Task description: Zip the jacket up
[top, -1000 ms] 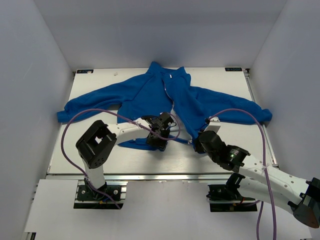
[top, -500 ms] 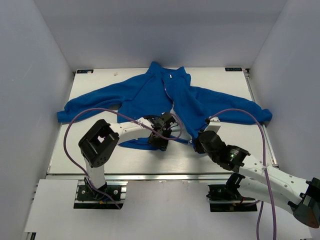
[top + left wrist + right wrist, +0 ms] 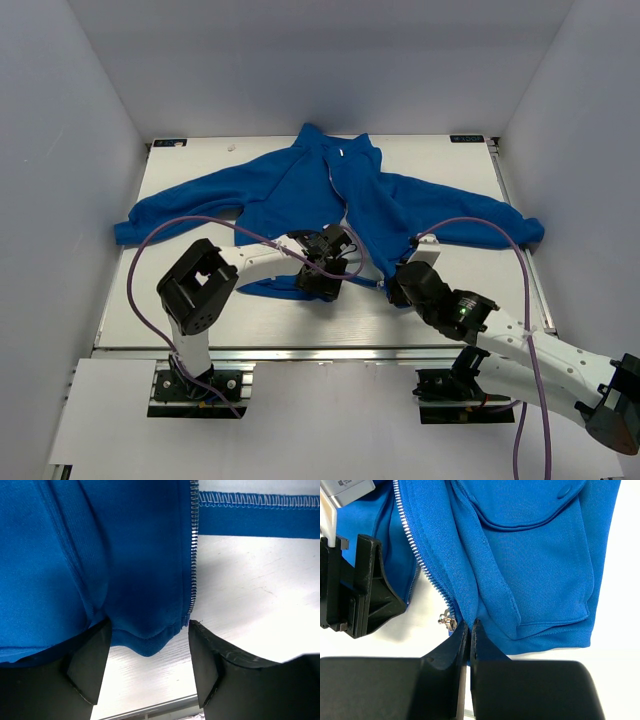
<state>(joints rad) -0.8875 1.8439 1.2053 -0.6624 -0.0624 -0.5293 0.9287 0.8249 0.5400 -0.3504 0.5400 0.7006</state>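
Work centres on the near hem of the jacket (image 3: 290, 190), spread front-up on the table (image 3: 200, 320). The right gripper (image 3: 469, 629) is clamped tight on the bottom edge of its front panel, just beside the slider (image 3: 447, 619) at the foot of that side's zipper teeth (image 3: 425, 572). Facing it, the left gripper (image 3: 148, 627) stands with jaws apart around the bottom corner of the other panel. The fabric sits between the fingers but is not pinched.

Over the past second the left wrist has turned slightly toward the slider, while the right arm has barely shifted. That suggests alignment is under way. The two zipper halves lie apart at the hem, so the free end is not yet seated and no zipping has begun.

Farther back, the open front narrows toward the collar (image 3: 340, 148) at the table's far edge, sleeves stretched out to either side.
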